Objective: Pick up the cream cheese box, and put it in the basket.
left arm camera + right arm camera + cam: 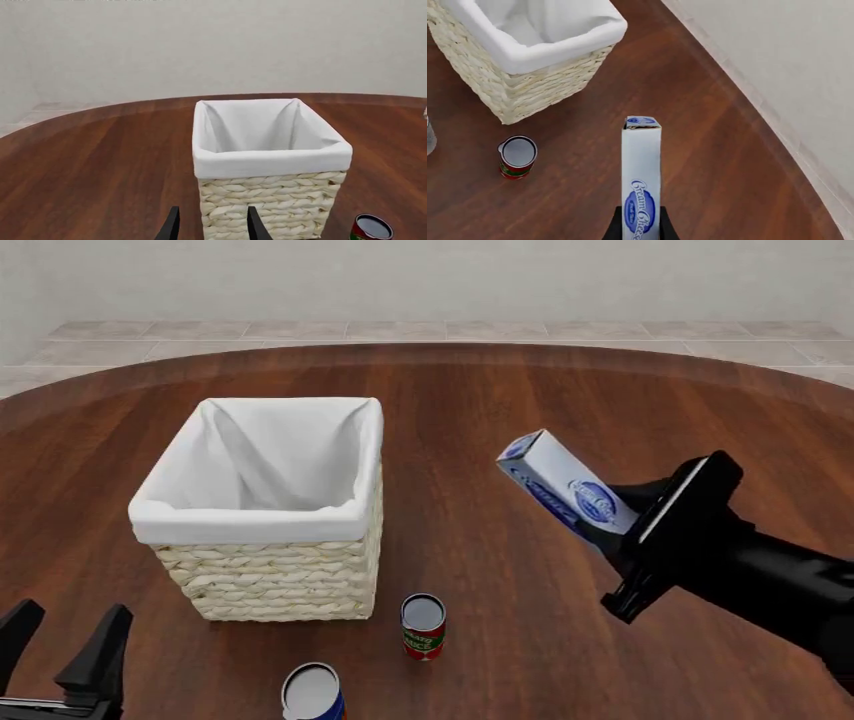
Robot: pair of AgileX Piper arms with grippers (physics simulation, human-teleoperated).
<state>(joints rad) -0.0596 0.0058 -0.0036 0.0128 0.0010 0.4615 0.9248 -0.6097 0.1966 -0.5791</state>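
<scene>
Left end effector [60,645] idle at the near bench edge, fingers spread, nothing between them. Two cans near it: blue can [312,692], red can [423,626], both just in front of the basket [267,570].

Right end effector [638,530] clamps the box [566,488] by its lower end, held off the bench [534,400], tilted up-left toward the basket, well apart from it.

Box looks light, stiff carton, glossy; the end grip leaves a long overhang, may pivot. A mid-body pinch across the thin faces would be safer.

Right arm reaches in low from the right, wrist angled up.
</scene>
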